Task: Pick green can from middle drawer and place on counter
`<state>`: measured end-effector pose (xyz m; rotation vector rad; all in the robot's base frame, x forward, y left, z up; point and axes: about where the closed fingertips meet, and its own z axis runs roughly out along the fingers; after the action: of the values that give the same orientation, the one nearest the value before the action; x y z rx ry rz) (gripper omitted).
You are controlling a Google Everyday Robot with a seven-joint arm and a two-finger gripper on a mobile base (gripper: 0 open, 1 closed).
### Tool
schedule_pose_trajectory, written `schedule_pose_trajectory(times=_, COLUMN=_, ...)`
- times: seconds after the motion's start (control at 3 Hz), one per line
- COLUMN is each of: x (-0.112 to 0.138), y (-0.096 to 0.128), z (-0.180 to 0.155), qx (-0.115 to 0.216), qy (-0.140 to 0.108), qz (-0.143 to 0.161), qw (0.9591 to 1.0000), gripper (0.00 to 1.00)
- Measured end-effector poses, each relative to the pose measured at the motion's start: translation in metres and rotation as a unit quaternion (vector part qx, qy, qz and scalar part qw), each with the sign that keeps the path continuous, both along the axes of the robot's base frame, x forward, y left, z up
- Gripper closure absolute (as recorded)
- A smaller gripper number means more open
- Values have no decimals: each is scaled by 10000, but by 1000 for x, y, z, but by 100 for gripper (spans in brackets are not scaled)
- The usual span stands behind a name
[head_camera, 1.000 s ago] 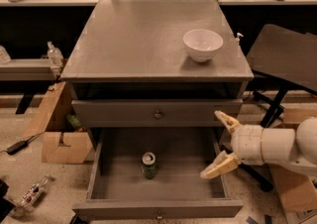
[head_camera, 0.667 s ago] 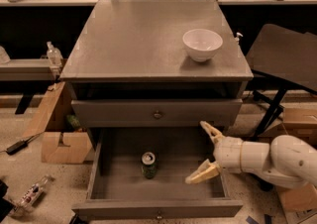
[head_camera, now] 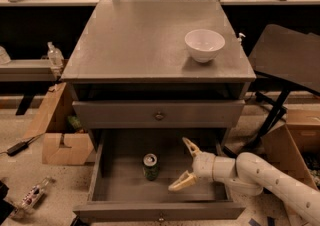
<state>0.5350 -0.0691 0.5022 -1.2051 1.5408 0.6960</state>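
The green can (head_camera: 150, 166) stands upright on the floor of the open middle drawer (head_camera: 125, 190), its silver lid showing. My gripper (head_camera: 184, 165) is inside the drawer, open, just right of the can and a short gap away from it. One fingertip (head_camera: 189, 144) points toward the drawer's back and the other (head_camera: 176, 186) toward its front. The white arm reaches in from the lower right. The counter (head_camera: 145, 40) is the grey cabinet top above the drawers.
A white bowl (head_camera: 204, 45) sits on the counter's right side. A closed grey front panel with a brass knob (head_camera: 159, 116) lies above the open drawer. Cardboard boxes (head_camera: 62, 140) stand on the left floor, a dark chair (head_camera: 287, 65) on the right, a bottle (head_camera: 55, 56) left.
My gripper has moved left across the drawer, from its right wall to close beside the green can. The can and bowl have not moved.
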Motion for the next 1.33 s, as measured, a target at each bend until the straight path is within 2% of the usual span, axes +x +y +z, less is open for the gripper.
schedule_pose_trajectory(times=0.33, x=9, y=20, z=-42, qx=53, qy=135, qz=76, qw=9999, gripper=0)
schedule_pose_trajectory(times=0.67, x=24, y=50, z=-64, qx=216, qy=147, qz=210, qw=9994, gripper=0)
schedule_pose_trajectory(times=1.0, x=39, y=90, z=-79, qx=361, qy=179, qz=391, qw=9984, gripper=4)
schedule_pose_trajectory(times=1.33, x=41, y=111, z=-89, qx=365, qy=280, qz=469, qw=9978, gripper=34)
